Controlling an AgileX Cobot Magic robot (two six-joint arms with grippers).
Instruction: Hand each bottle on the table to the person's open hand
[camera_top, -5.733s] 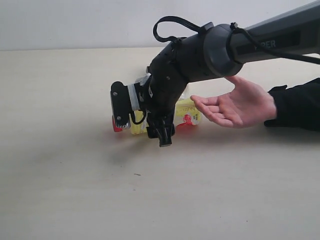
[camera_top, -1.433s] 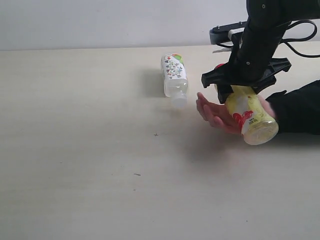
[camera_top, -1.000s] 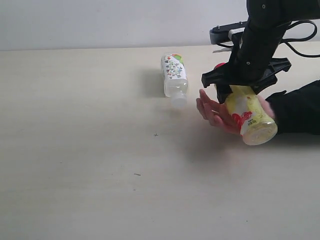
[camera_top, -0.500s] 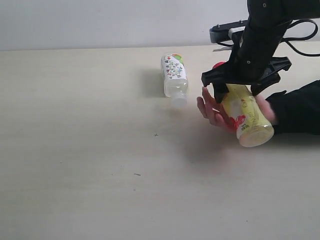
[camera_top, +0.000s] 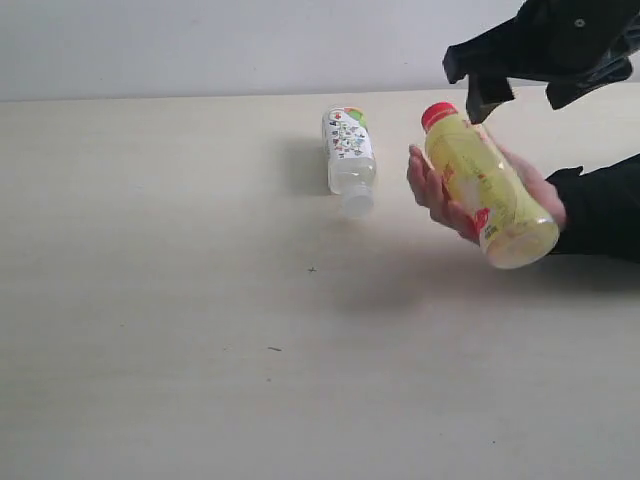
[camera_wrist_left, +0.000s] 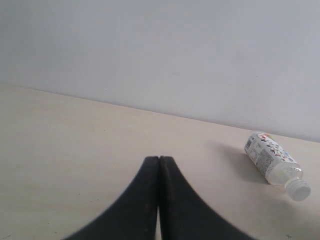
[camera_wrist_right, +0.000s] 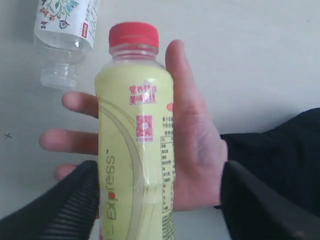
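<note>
Support of yellow bottle (camera_top: 485, 190) comes from the hand (camera_wrist_right: 192, 145) alone: right fingers (camera_top: 530, 97) stand wide open above it, gripping nothing; left fingers (camera_wrist_left: 159, 167) are shut, empty; white bottle (camera_top: 348, 150) lies on desk (camera_top: 200, 300).

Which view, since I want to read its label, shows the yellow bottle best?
The right wrist view: the yellow bottle is close up, its label print and red cap sharp, lying across the person's hand. The exterior view shows it whole but smaller. The left wrist view misses it.
</note>
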